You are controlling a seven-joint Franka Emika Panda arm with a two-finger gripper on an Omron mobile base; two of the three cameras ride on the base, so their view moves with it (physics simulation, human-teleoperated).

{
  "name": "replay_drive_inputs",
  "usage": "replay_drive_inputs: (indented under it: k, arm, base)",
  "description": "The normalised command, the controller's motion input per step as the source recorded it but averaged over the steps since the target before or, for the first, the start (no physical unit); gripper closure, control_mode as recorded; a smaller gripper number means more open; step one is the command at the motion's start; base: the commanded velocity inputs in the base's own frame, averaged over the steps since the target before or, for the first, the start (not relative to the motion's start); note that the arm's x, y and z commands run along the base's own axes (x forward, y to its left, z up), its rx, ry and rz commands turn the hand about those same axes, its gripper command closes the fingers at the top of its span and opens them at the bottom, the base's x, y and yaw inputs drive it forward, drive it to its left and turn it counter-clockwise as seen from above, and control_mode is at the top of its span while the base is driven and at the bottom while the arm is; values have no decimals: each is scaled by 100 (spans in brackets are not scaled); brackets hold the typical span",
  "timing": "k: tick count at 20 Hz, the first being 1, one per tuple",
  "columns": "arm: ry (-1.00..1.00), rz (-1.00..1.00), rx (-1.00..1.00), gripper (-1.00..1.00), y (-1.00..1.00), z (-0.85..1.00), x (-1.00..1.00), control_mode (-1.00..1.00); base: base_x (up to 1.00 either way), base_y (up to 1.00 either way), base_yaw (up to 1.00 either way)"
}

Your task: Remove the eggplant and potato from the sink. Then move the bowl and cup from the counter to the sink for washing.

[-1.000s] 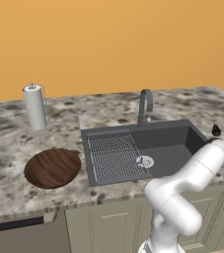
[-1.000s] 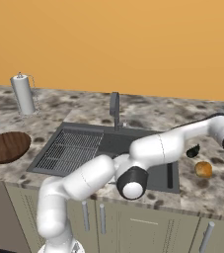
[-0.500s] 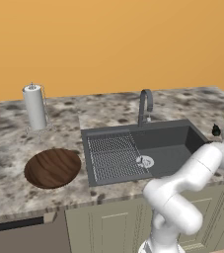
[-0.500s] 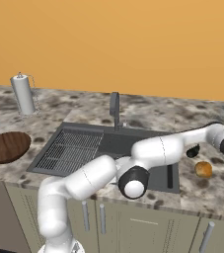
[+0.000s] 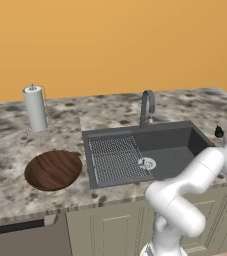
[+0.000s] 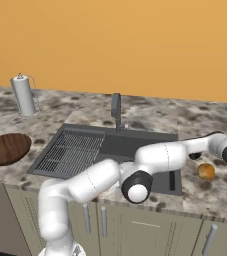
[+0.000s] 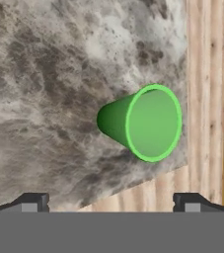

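Observation:
A green cup [image 7: 143, 122] sits on the speckled counter [image 7: 44, 99] near its corner, its open rim turned toward the hand camera. My gripper [image 7: 111, 203] hovers over it, open, fingertips [image 7: 32, 201] wide apart and nothing between them. The dark sink [image 5: 150, 150] holds only a wire rack and its silver drain [image 5: 146, 163]. The nearly black eggplant [image 5: 218, 132] lies on the counter right of the sink. The orange-tan potato [image 6: 205, 171] rests there too, by a dark lump, the eggplant [image 6: 195, 156], under my forearm. The brown wooden bowl [image 5: 53, 170] sits on the counter left of the sink.
A paper towel roll [image 5: 35, 107] stands at the back left. The curved grey faucet [image 5: 147, 107] rises behind the sink. Past the counter's edge beside the cup, wooden floor [image 7: 202, 74] shows. My arm stretches across the sink's front right corner to the right.
The end of my arm has sunk a little at the right edge of both base views. The jaws have stayed open, and the vegetables and bowl have not moved.

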Motion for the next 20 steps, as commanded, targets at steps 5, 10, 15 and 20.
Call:
replay_drive_inputs:
  k: [5, 10, 15, 20]
  arm:
    - [8, 4, 11, -100, -23, 19, 16, -100]
    - [6, 7, 13, -100, -22, 22, 17, -100]
    - [4, 9, 13, -100, -23, 28, 19, -100]
    - [1, 12, 13, -100, -21, 32, 20, -100]
  base:
    - [0, 0, 0]
    - [0, 0, 0]
    - [0, 0, 0]
    - [0, 0, 0]
